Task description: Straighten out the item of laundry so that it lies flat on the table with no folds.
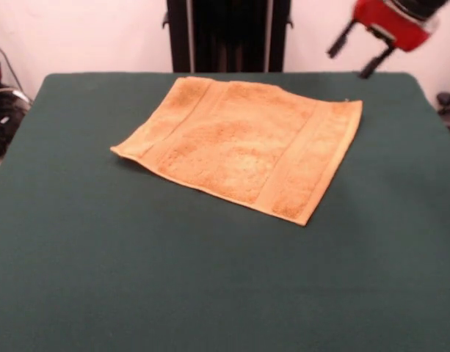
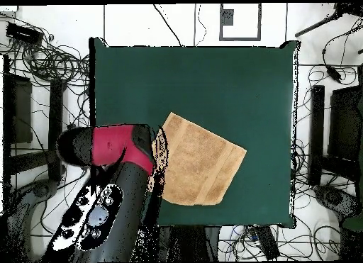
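Towel (image 1: 243, 147) lies spread out on the far half of the green tabletop (image 1: 210, 279), turned at an angle to its edges, with a woven band showing near each of two opposite sides and its left corner lifted slightly. The tool (image 1: 359, 53) hangs well above the table, by the towel's right edge, its two dark fingers (image 1: 340, 40) spread wide and holding nothing.

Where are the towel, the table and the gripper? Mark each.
towel (image 1: 243, 147): front view, centre of the terry field between the bands.
table (image 1: 173, 279): front view, bare green cloth near the camera.
gripper (image 1: 357, 53): front view, between its two dark tips, top right.
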Robot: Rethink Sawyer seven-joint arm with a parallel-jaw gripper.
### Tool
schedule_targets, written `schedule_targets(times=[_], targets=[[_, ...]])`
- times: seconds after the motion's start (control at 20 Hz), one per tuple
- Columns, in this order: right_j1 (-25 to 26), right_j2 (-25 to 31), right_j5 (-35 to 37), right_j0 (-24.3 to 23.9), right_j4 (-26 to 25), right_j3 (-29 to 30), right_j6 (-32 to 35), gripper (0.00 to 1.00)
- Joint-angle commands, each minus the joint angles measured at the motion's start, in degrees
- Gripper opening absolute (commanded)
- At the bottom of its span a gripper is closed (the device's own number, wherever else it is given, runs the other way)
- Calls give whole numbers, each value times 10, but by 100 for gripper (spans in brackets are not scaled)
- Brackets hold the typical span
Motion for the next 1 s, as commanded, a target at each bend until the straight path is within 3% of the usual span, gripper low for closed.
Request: schedule_targets(times=[0.05,0.4,0.65,1.0], targets=[[-15,59,56,-89,-59,-1,-120,100],[-22,111,64,-202,-86,-41,-168,100],[-35,171,24,-284,-84,-4,-197,100],[-44,214,-57,-331,-117,47,-182,100]])
